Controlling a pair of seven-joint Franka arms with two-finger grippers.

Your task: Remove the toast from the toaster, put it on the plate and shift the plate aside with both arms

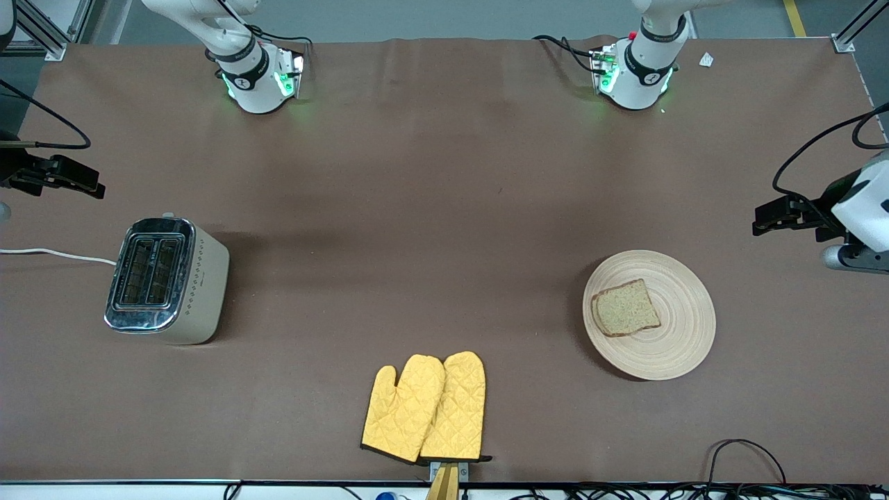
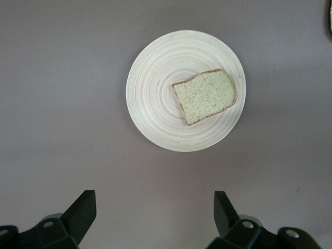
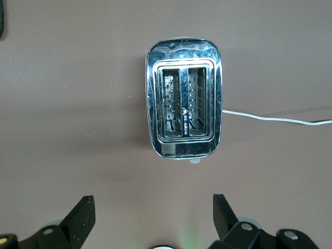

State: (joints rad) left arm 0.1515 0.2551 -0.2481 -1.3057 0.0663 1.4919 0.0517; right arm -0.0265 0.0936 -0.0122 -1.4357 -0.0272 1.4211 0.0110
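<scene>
The toast (image 1: 625,307) lies flat on the round beige wooden plate (image 1: 677,347) toward the left arm's end of the table. In the left wrist view the toast (image 2: 205,96) sits off-centre on the plate (image 2: 155,104). My left gripper (image 1: 764,221) hangs open and empty over bare table beside the plate; its fingers are wide apart in its wrist view (image 2: 154,210). My right gripper (image 1: 87,184) is open and empty over the table beside the toaster (image 1: 167,281); its wrist view (image 3: 153,212) shows the toaster (image 3: 184,119) with both slots empty.
A pair of yellow oven mitts (image 1: 427,410) lies near the table's front edge, midway between toaster and plate. The toaster's white cable (image 1: 48,253) runs off the right arm's end of the table. The table (image 1: 444,208) top is brown.
</scene>
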